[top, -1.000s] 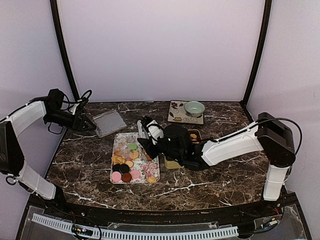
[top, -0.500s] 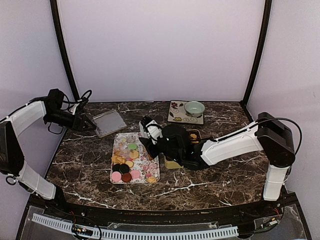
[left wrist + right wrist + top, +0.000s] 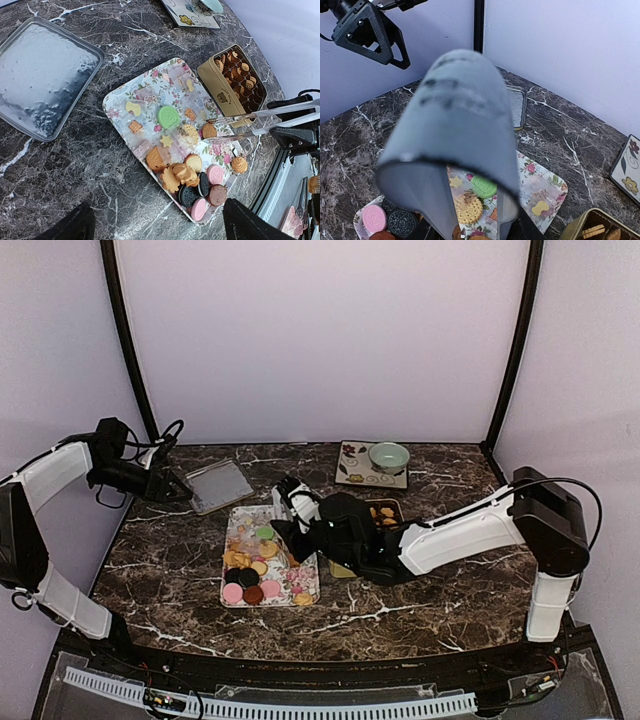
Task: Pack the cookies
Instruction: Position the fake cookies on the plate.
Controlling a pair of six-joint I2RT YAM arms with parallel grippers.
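We find the right hand (image 3: 297,520) clenched on a pair of clear tongs (image 3: 460,115). The hand sits over the middle of the tabletop, above the right long edge of the flowery tray (image 3: 111,102). The tongs' long axis runs from the hand toward the tabletop's left edge, pointing down at the tray. In the left wrist view the two tines stand slightly apart and end on either side of a round tan cookie (image 3: 209,131) near that right edge. We cannot tell whether the tines touch it.

The cookies (image 3: 182,172) lie loose on the tray, most of them heaped at its near end. Further cookies lie in the gold tin (image 3: 220,95). The tin stands open just beside the tray's right edge, on the side toward the tabletop's far edge.

The coming move turns on one relation. The tin lies behind the tine tips, back along the tongs' own axis and a little toward the far edge. We judge that once the tines close, the cookie needs only a lift and a short draw back toward the right.

The left hand (image 3: 170,487) is released, its fingers wide with nothing between them. It hangs near the tabletop's far left corner, beside a shallow silvery lid (image 3: 45,75) and well apart from the tray. The right arm is plainly the nearer one.
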